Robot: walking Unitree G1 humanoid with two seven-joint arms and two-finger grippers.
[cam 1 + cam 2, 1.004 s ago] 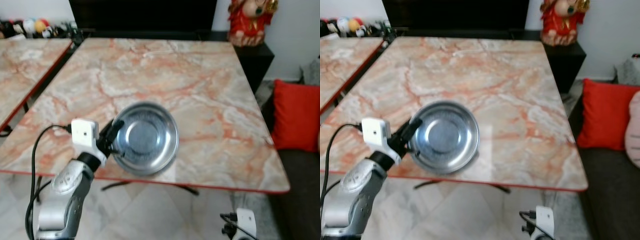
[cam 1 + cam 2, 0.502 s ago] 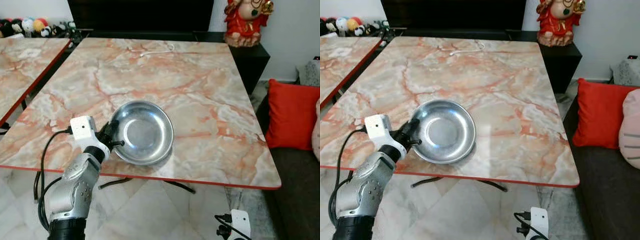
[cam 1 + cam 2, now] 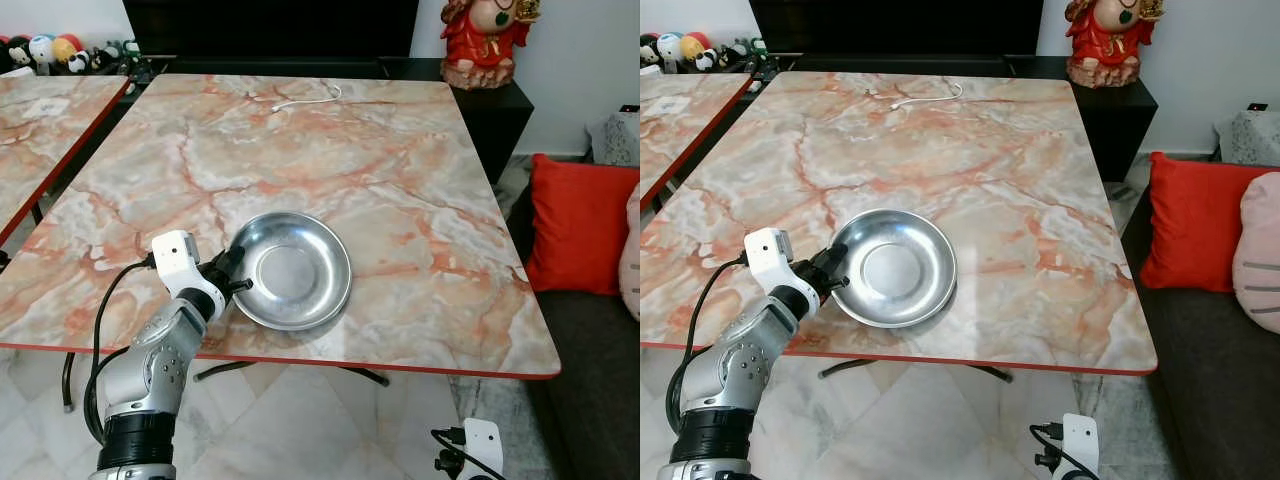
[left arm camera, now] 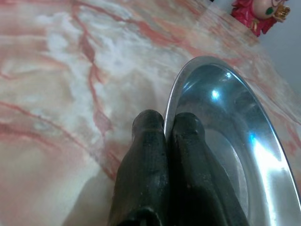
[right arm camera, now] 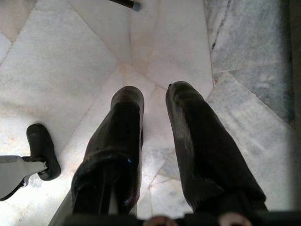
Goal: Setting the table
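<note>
1. Metal bowl [image 3: 292, 283] is the thing you are setting out; it sits on the marble table [image 3: 400, 170] near the front edge, about midway along it, and it appears to rest flat on the surface.

2. Your left gripper [image 3: 234, 275] is clenched on the bowl's rim at its left side. In the left wrist view one finger [image 4: 146, 160] lies outside the rim and the other inside, pressed together with the thin metal between them. I judge this pinch is chosen because the smooth, shallow bowl gives no other part to hold.

3. You hold the left arm low, reaching over the front edge of the table, so the bowl can meet the surface without a drop.

4. Your right gripper [image 5: 153, 141] hangs idle below the table level, fingers a little apart and holding nothing, over the tiled floor [image 5: 61, 61].

5. A white cable [image 3: 305, 99] lies near the far edge of the table, well apart from the bowl.

6. I judge the placing is almost finished; releasing the rim gently is what remains, since the bowl can slide on polished marble.
</note>
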